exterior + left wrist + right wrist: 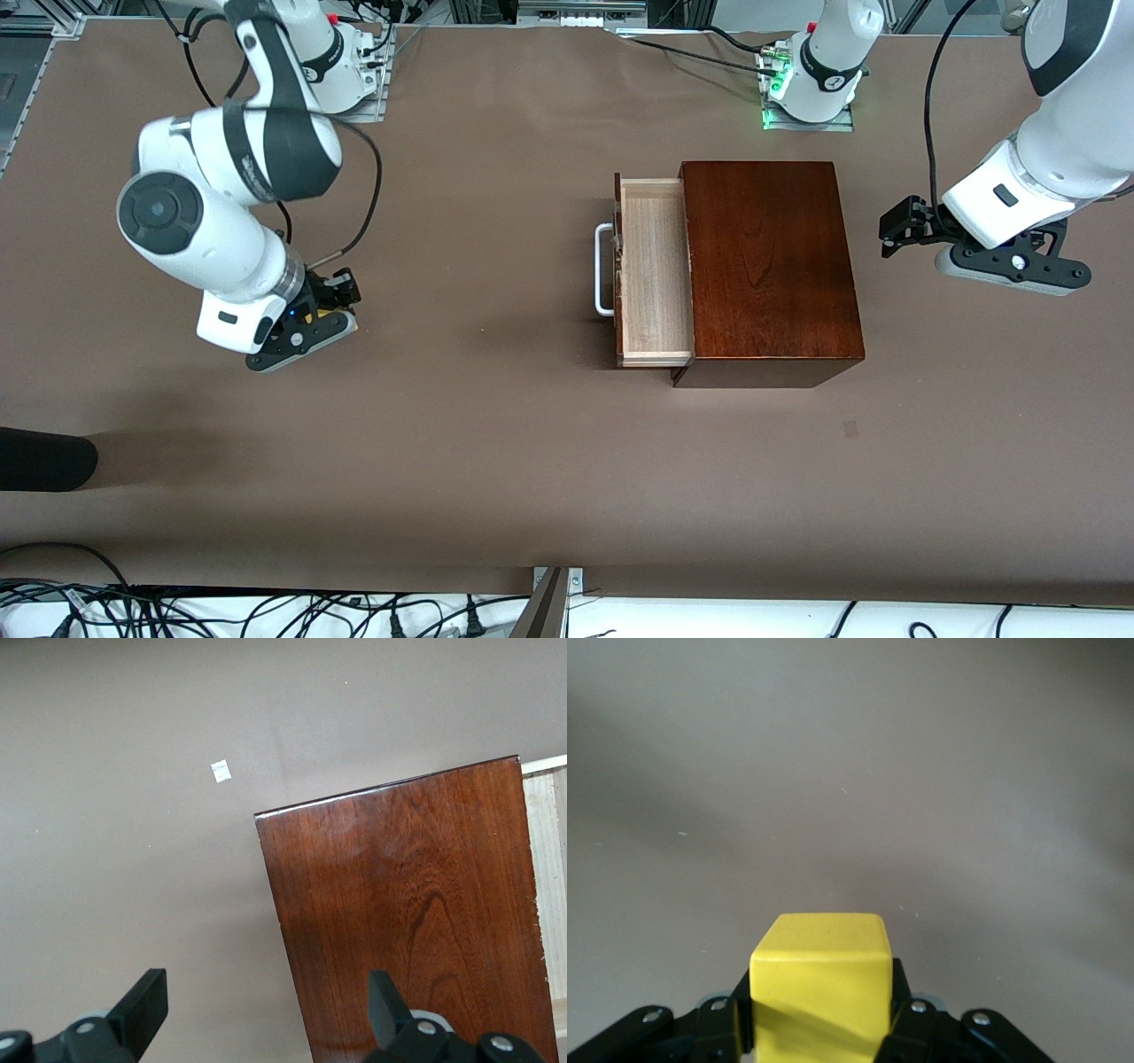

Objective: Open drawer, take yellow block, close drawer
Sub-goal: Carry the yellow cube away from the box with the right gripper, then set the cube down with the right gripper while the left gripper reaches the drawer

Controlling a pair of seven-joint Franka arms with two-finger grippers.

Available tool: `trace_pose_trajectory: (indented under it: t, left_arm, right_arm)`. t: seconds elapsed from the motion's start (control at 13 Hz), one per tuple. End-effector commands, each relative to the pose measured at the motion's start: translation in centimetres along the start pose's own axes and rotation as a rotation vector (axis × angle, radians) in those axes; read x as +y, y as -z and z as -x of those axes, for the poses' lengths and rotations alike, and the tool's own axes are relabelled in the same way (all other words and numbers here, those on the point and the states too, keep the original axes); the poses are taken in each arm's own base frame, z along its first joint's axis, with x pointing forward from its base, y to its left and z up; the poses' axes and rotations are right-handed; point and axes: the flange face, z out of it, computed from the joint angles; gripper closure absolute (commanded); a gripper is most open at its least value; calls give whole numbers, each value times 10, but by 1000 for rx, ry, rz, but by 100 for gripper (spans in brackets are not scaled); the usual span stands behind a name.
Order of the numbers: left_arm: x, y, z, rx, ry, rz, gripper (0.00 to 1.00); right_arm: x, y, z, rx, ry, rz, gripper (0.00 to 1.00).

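Observation:
The drawer point(654, 270) of the dark reddish-brown box point(766, 266) stands pulled out toward the right arm's end, its pale wood inside bare and its white bar handle point(603, 270) showing. My right gripper point(323, 310) is high over the table at the right arm's end, shut on the yellow block point(819, 983), whose yellow barely shows in the front view point(310, 313). My left gripper point(889, 237) is open and empty in the air beside the box's closed end. In the left wrist view the left gripper point(266, 992) hangs over the box's edge point(416, 904).
A dark rounded object point(44, 458) juts in over the table edge at the right arm's end, nearer the front camera. A small white scrap point(221, 771) lies on the table near the box. Cables point(266, 611) run along the near edge.

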Motion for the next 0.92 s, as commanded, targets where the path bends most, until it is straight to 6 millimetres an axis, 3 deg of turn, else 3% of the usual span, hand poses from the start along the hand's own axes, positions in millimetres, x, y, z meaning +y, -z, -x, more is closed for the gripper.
trace_pose_trajectory:
  t: [0.0,0.15,0.38,0.46,0.62,0.85]
  left_arm:
    - [10,9,-1,6,-27,3,0]
    - [24,9,-2,8,-50,6,0]
    - [28,7,-3,5,-72,6,0]
    - [30,5,-4,0,-75,6,0]
    - [52,-12,-3,-75,-115,19,0]
    - [79,-16,0,-99,-158,74,0]
  right_arm:
    - [20,-32,46,36,-82,-25,100]
    - [53,-60,71,41,-148,-27,100]
    - [81,-94,81,25,-208,-41,100]
    - [83,-109,87,29,-215,-46,100]
    - [84,-139,94,36,-239,-45,100]
    - [83,-172,96,6,-298,-53,100]
